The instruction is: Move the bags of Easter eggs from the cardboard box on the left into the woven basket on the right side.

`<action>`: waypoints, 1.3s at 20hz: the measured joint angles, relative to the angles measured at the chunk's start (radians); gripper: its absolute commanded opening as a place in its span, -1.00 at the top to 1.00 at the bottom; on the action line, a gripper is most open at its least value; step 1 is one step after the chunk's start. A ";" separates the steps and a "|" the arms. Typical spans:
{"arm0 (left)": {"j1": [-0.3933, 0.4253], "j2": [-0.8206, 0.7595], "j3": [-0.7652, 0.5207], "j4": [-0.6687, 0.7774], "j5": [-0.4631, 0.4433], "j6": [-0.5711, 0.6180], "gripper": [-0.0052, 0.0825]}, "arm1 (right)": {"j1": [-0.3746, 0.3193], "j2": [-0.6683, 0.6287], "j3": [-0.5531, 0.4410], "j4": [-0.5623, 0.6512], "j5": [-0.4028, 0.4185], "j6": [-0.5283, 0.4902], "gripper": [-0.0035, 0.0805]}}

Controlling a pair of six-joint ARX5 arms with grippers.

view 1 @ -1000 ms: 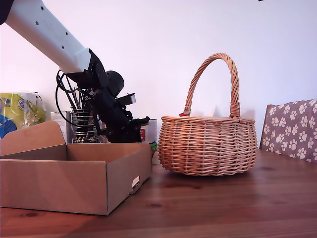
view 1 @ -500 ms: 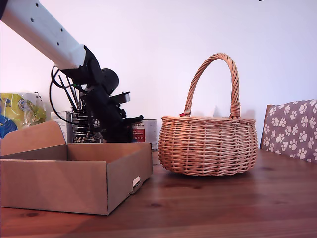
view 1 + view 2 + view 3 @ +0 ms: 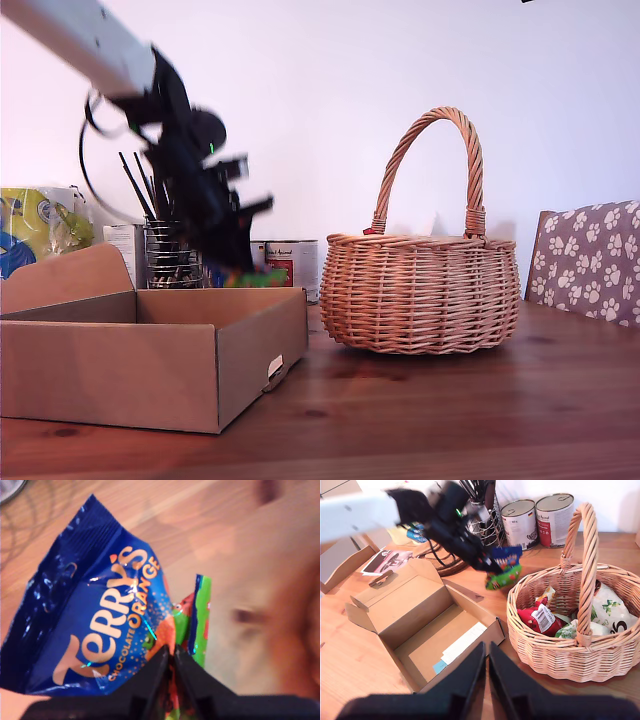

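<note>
My first gripper point(image 3: 174, 662) is clamped on 1 bag of Easter eggs point(image 3: 100, 625), pinching its green edge, and it hangs over the cardboard box point(image 3: 427, 630) near the woven basket point(image 3: 600, 655). My second gripper point(image 3: 486, 672) has its jaws together, holding nothing. Wooden table point(image 3: 450, 410), white wall point(image 3: 330, 80), 2 tins point(image 3: 537, 520) behind.
</note>
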 measured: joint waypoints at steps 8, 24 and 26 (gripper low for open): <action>-0.011 -0.146 0.000 -0.117 0.253 0.010 0.93 | 0.000 0.000 0.000 -0.004 0.004 -0.028 0.94; -0.341 -0.178 -0.001 0.086 0.169 0.062 0.93 | 0.000 0.000 0.000 -0.033 0.007 -0.054 0.94; -0.329 -0.172 -0.001 0.102 0.149 0.068 0.93 | 0.000 0.000 0.000 -0.033 0.007 -0.054 0.94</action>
